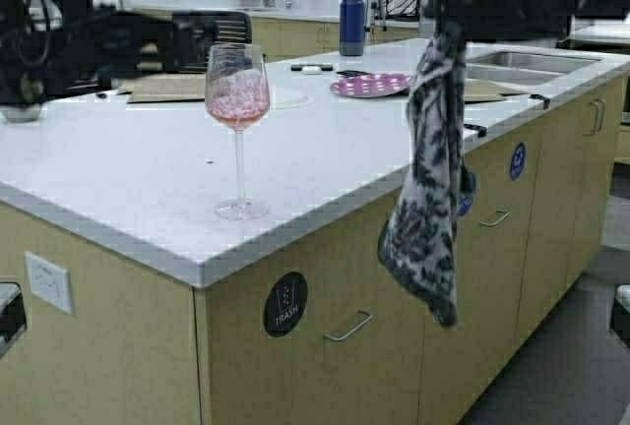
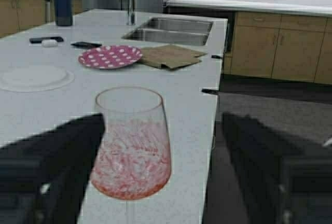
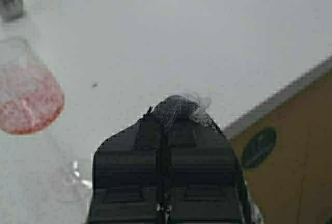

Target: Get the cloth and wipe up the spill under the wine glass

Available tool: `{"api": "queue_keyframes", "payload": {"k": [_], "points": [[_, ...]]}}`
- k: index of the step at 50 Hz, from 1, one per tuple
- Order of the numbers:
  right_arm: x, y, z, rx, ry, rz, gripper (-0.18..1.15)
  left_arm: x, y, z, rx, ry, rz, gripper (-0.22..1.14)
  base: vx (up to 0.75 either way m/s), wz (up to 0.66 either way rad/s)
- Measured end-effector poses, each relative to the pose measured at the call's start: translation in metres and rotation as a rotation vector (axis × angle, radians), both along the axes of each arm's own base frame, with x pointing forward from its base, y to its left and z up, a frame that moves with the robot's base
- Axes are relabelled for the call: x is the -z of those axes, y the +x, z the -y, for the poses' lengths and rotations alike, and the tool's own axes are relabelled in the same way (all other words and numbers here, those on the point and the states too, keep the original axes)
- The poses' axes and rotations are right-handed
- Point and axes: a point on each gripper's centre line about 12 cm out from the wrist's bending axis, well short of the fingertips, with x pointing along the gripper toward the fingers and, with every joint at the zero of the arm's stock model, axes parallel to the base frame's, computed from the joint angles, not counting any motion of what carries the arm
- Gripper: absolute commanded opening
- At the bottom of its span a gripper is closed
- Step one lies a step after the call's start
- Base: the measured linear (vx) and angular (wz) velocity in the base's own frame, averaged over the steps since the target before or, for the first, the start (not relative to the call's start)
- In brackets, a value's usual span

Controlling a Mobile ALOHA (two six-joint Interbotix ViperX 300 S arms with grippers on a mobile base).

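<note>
Right gripper (image 3: 165, 130) clamped on the cloth (image 1: 429, 189), hanging beside the counter's (image 1: 138, 179) front edge for wiping; left gripper (image 2: 155, 182) wide open facing the wine glass (image 1: 237, 130), probably for lifting.

The wine glass (image 1: 237, 130) stands upright at centre-left of the high view, near the front edge of the white bench (image 1: 128, 169), its rounded bowl pink-tinted above a thin stem and flat foot. The leaf-printed cloth (image 1: 430, 179) hangs limp at right of centre, past the bench edge.
</note>
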Motion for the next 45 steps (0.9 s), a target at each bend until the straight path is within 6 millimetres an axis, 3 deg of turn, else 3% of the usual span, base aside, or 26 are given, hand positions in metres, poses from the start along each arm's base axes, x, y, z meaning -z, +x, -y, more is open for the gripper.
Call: {"api": "queue_keyframes", "payload": {"k": [13, 31, 40, 45], "points": [[-0.036, 0.01, -0.008, -0.037, -0.047, -0.021, 0.06, -0.052, 0.014, 0.001, -0.028, 0.02, 0.015, 1.0, 0.0, 0.0], [-0.085, 0.008, -0.01, -0.055, -0.06, 0.034, 0.06, -0.118, 0.012, -0.002, -0.057, 0.01, 0.073, 1.0, 0.0, 0.0], [-0.105, 0.008, -0.01, -0.068, -0.09, 0.05, 0.06, -0.144, 0.009, -0.007, -0.083, -0.019, 0.082, 1.0, 0.0, 0.0], [-0.109, 0.007, -0.01, -0.069, -0.095, 0.055, 0.06, -0.147, 0.01, -0.008, -0.093, -0.028, 0.072, 1.0, 0.0, 0.0]]}}
